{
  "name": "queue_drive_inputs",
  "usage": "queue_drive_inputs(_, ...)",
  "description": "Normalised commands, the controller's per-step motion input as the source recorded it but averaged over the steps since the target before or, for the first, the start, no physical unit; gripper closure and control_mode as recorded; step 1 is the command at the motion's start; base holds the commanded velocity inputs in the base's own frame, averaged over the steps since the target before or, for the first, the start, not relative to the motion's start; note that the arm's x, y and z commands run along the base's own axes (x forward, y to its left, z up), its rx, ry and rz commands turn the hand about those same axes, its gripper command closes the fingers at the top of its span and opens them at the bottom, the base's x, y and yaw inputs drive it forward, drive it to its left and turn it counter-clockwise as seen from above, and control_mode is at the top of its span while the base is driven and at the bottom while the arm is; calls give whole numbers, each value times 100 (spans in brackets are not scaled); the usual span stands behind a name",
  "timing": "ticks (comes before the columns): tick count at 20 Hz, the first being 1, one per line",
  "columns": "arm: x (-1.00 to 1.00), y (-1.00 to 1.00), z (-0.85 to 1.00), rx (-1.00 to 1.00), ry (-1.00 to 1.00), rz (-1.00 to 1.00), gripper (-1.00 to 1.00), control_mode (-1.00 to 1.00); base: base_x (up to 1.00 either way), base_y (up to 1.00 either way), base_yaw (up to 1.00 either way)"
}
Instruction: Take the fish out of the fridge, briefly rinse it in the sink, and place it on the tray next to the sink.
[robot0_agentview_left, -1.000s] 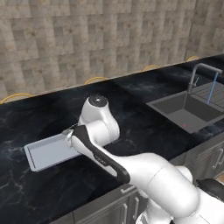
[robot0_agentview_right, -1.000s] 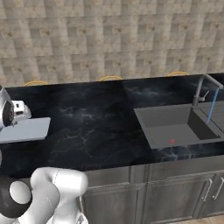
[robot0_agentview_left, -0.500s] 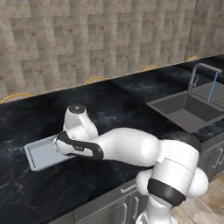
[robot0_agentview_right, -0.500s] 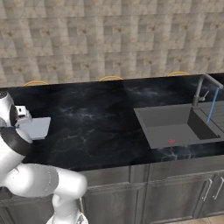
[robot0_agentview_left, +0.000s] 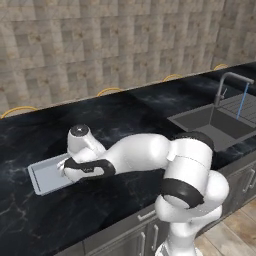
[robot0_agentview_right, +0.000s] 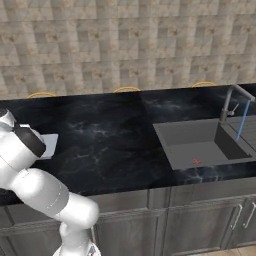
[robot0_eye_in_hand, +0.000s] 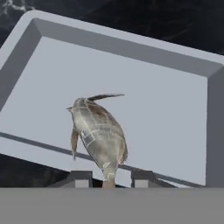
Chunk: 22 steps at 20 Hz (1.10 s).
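White arm (robot0_agentview_left: 145, 155) stretched low to its left, wrist bent down, fingers (robot0_eye_in_hand: 81, 178) slightly parted.

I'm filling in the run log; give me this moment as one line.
phase: placing | fish: over tray, between fingertips | gripper: jaws partly apart, grip unclear | faucet: running | sink: no fish

A grey-olive fish (robot0_eye_in_hand: 99, 135) with pale speckled sides sits over a light grey tray (robot0_eye_in_hand: 175, 113), the counter (robot0_agentview_left: 130, 120) black with white marbling, the sink (robot0_agentview_right: 200, 145) dark grey, the wall (robot0_agentview_right: 125, 45) beige-brown stone tile.
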Motion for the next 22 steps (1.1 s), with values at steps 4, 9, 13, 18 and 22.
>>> queue_drive_inputs(4, 35, 0, 0, 1, 1, -6, -100, -100, 0, 0, 0)
queue_drive_inputs(9, -17, -2, 27, 7, -3, -3, -100, -100, 0, 0, 0)
queue_drive_inputs(13, -86, -28, 56, 12, -32, -3, -100, -100, 0, 0, 0)
queue_drive_inputs(18, -100, -79, 36, 20, -40, -3, -100, -100, 0, 0, 0)
queue_drive_inputs(22, -100, -100, 6, 25, -35, -7, -100, -100, 0, 0, 0)
